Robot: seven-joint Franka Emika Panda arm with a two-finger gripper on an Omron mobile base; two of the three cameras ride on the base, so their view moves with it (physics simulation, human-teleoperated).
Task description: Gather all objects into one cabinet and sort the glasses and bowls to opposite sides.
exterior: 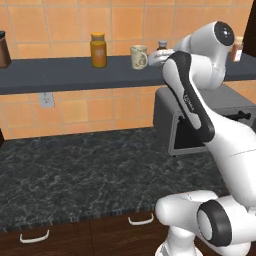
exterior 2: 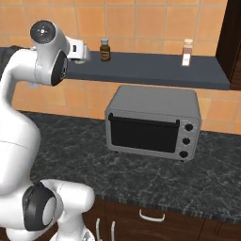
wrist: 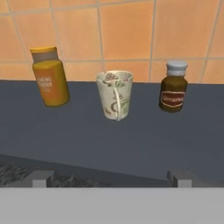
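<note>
With the claw (wrist: 109,177) fully open and empty before the cream cup (wrist: 114,95), a skewed approach could topple the 2 flanking jars (wrist: 50,76) off the shelf (wrist: 109,135).

In the left base view the arm (exterior: 200,95) covers most of the brown jar (exterior: 162,45) just beside the cup (exterior: 138,56) on the shelf (exterior: 60,75), and part of the toaster oven (exterior: 172,125). A dark jar (exterior: 3,49) is cut by the left edge. Labels on the jars are too blurred to read. In the hand view the fingers (wrist: 40,178) are cut off low.
</note>
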